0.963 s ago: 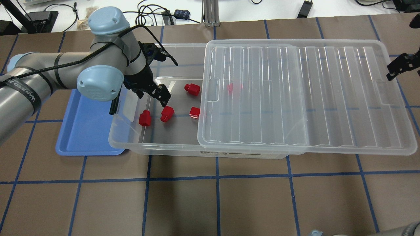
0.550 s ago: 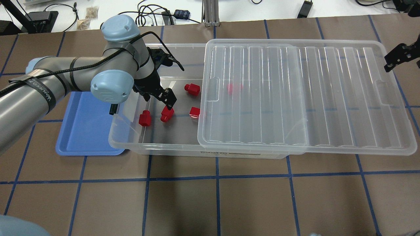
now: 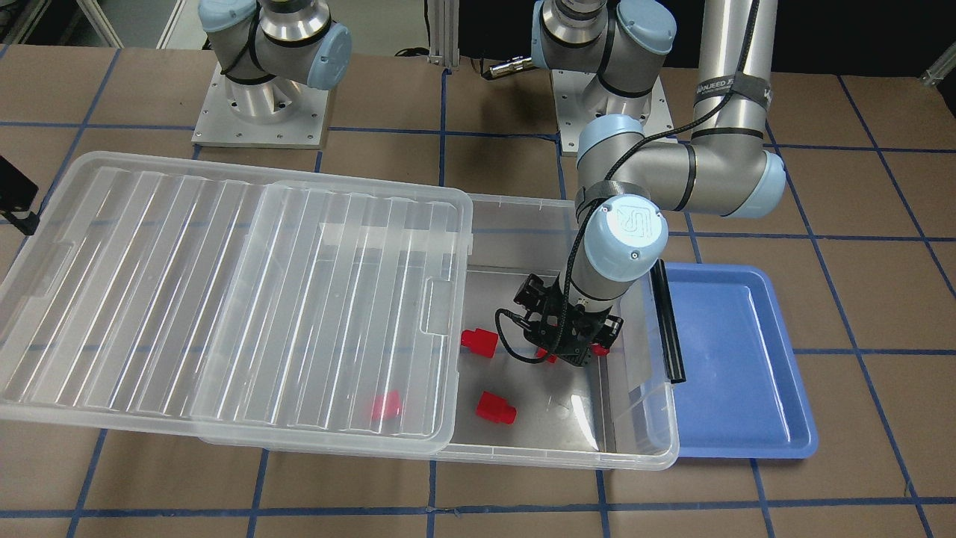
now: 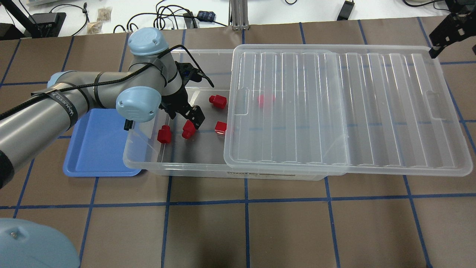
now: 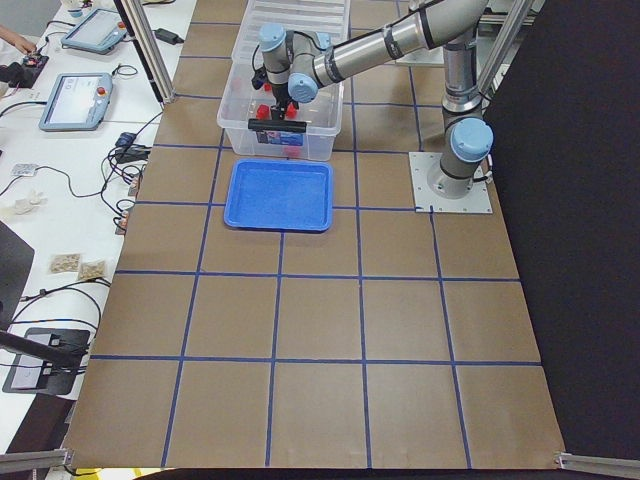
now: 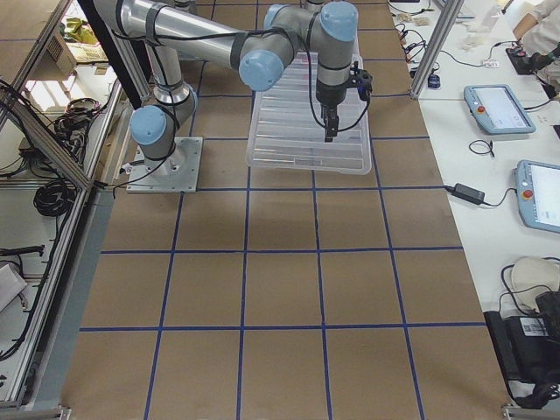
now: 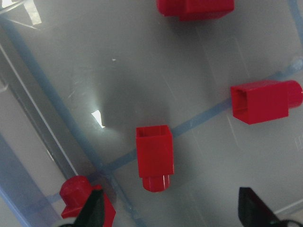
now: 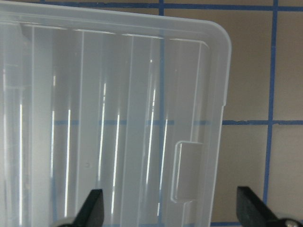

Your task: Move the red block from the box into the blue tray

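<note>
Currently I read the left gripper (image 7: 173, 215) as spread wide. It is lowered inside the box (image 4: 178, 169), over the uncovered end. The red block (image 7: 155, 163) lies flat on the box floor between the two fingertips, with its stub end pointing toward them, and neither finger touches it. A second block (image 4: 163, 134) lies nearer the blue tray (image 4: 100, 156). A third block (image 4: 218, 101) and a fourth block (image 4: 221, 127) lie at the edge of the lid (image 4: 334, 111), and a fifth block (image 4: 266, 99) shows through the lid. The lid covers only part of the box and overhangs its far end. The blue tray sits just beside the box's latch end. The right gripper (image 8: 173, 215) is likewise spread, above a corner of the lid.
</note>
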Tool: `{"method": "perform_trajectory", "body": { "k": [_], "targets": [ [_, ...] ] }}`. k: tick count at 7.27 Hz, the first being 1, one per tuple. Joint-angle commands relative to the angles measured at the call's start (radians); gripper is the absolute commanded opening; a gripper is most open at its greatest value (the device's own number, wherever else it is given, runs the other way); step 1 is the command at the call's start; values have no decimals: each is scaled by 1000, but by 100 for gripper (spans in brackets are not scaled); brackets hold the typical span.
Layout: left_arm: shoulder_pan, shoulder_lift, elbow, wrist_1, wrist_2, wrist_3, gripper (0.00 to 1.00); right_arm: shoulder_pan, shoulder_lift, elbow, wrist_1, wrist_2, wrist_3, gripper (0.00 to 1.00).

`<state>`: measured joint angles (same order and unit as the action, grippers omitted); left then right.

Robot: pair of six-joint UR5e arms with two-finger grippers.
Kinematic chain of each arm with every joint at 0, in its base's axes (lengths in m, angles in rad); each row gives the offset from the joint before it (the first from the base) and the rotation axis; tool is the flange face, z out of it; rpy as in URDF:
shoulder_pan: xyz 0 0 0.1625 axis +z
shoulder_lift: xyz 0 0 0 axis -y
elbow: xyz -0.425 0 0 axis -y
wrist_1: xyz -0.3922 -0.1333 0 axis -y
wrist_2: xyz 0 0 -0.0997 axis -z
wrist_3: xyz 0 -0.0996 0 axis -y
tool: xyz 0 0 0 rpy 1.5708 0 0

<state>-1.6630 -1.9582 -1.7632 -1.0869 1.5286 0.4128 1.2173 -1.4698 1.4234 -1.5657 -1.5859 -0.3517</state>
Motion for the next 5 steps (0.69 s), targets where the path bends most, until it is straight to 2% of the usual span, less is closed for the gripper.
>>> {"method": "perform_trajectory", "body": {
  "k": [1, 5],
  "targets": [
    [0, -13, -31, 42, 1, 32, 100, 134, -3, -15, 26, -3, 167, 100],
    [0, -51, -32, 79, 1, 32, 100, 342, 8, -12, 18, 1, 483, 100]
  ]
}}
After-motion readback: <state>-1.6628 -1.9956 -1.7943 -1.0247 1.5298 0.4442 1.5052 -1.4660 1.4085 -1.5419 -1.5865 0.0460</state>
